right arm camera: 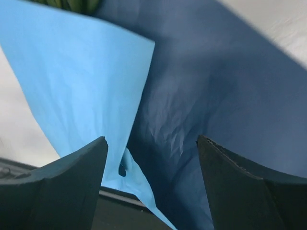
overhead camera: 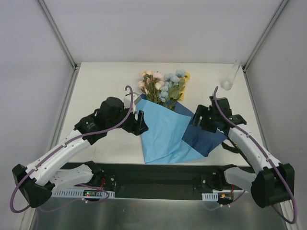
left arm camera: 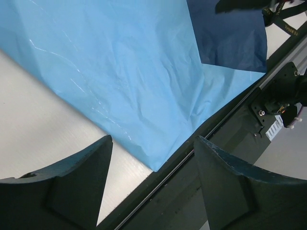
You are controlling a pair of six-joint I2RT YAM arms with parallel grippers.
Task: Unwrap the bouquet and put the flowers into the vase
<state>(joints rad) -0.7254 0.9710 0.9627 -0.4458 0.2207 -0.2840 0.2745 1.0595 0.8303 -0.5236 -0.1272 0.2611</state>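
L pincer (left arm camera: 153,143) spread above lt-blue paper (left arm camera: 124,72) on white table (left arm camera: 43,110).

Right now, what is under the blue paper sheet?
The flower heads and green leaves poke out past the far edge of the blue paper. Their stems run under it and are almost wholly covered, so how they lie cannot be seen.
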